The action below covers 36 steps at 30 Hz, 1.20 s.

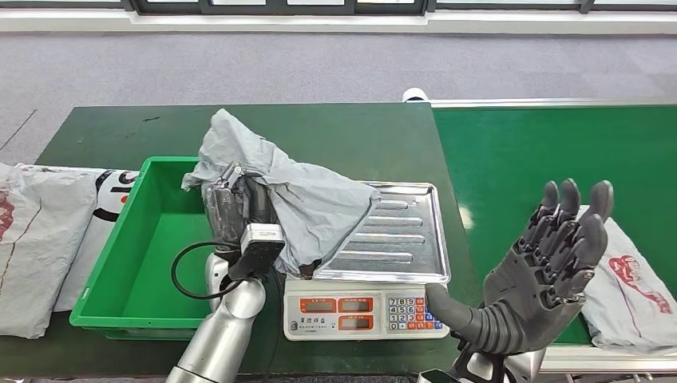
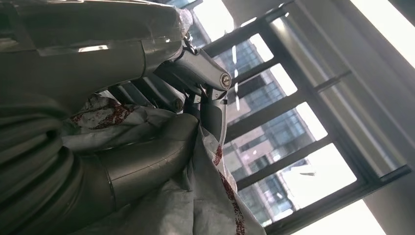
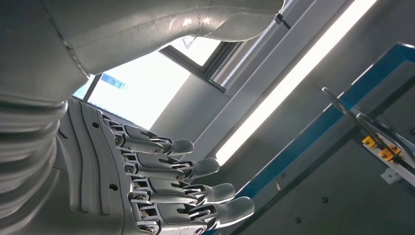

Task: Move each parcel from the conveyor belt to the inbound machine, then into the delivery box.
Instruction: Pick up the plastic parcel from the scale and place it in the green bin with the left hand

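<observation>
My left hand (image 1: 231, 203) grips a crumpled grey parcel (image 1: 295, 195) and holds it up over the gap between the green box (image 1: 136, 271) and the scale's steel tray (image 1: 399, 231). Part of the bag droops onto the tray's left side. In the left wrist view the grey bag with red print (image 2: 195, 196) lies against the fingers (image 2: 205, 78). My right hand (image 1: 551, 263) is raised upright and open above the belt edge, fingers spread and holding nothing; its fingers (image 3: 186, 169) point to the ceiling in the right wrist view. Another grey parcel with red print (image 1: 631, 287) lies on the conveyor belt (image 1: 551, 152) beside it.
The scale's front panel with displays and keypad (image 1: 363, 311) faces me. Grey and white bags (image 1: 40, 239) lie left of the green box on the dark green table (image 1: 335, 136). Grey floor lies beyond the table.
</observation>
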Tool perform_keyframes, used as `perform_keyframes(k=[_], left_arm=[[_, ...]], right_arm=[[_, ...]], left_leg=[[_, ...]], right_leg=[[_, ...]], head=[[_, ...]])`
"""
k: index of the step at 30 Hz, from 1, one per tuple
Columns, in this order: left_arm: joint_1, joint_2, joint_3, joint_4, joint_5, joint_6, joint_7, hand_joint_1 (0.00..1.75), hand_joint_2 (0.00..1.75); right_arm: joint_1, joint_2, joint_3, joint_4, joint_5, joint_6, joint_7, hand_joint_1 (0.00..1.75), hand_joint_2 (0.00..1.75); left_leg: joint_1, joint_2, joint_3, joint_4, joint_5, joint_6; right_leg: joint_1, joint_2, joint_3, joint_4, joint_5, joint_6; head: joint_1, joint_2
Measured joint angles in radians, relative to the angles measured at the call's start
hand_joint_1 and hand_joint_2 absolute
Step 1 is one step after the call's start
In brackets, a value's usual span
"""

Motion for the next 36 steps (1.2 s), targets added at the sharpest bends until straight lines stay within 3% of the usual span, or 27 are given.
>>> perform_keyframes(k=[4, 10, 26, 30, 36], left_arm=[[0.024, 0.001, 0.083, -0.063, -0.042, 0.0, -0.04, 1.75, 1.75], [0.05, 0.005, 0.181, -0.117, -0.088, 0.0, -0.011, 1.75, 1.75], [0.074, 0.009, 0.27, -0.142, -0.145, 0.0, 0.072, 1.75, 1.75], [0.077, 0.009, 0.28, -0.144, -0.154, 0.0, 0.091, 0.03, 1.75], [0.081, 0.01, 0.294, -0.156, -0.157, 0.0, 0.107, 0.0, 1.75]], right_arm=[[0.002, 0.0, -0.005, -0.007, 0.0, 0.0, 0.001, 0.0, 1.75], [0.005, 0.0, -0.013, -0.017, 0.0, 0.0, 0.0, 0.0, 1.75], [0.008, 0.0, -0.017, -0.025, 0.0, 0.0, -0.001, 0.0, 1.75], [0.008, 0.0, -0.016, -0.025, 0.0, 0.0, -0.001, 0.0, 1.75], [0.007, 0.0, -0.014, -0.025, 0.0, 0.0, -0.001, 0.0, 1.75]], left_leg=[[0.0, 0.0, 0.0, 0.0, 0.0, 0.0], [0.0, 0.0, 0.0, 0.0, 0.0, 0.0], [0.0, 0.0, 0.0, 0.0, 0.0, 0.0], [0.0, 0.0, 0.0, 0.0, 0.0, 0.0], [0.0, -0.001, 0.0, 0.0, 0.0, 0.0]], right_leg=[[0.0, 0.0, 0.0, 0.0, 0.0, 0.0], [0.0, 0.0, 0.0, 0.0, 0.0, 0.0], [0.0, 0.0, 0.0, 0.0, 0.0, 0.0], [0.0, 0.0, 0.0, 0.0, 0.0, 0.0], [0.0, 0.0, 0.0, 0.0, 0.0, 0.0]], head=[[0.0, 0.0], [0.0, 0.0], [0.0, 0.0], [0.0, 0.0], [0.0, 0.0]])
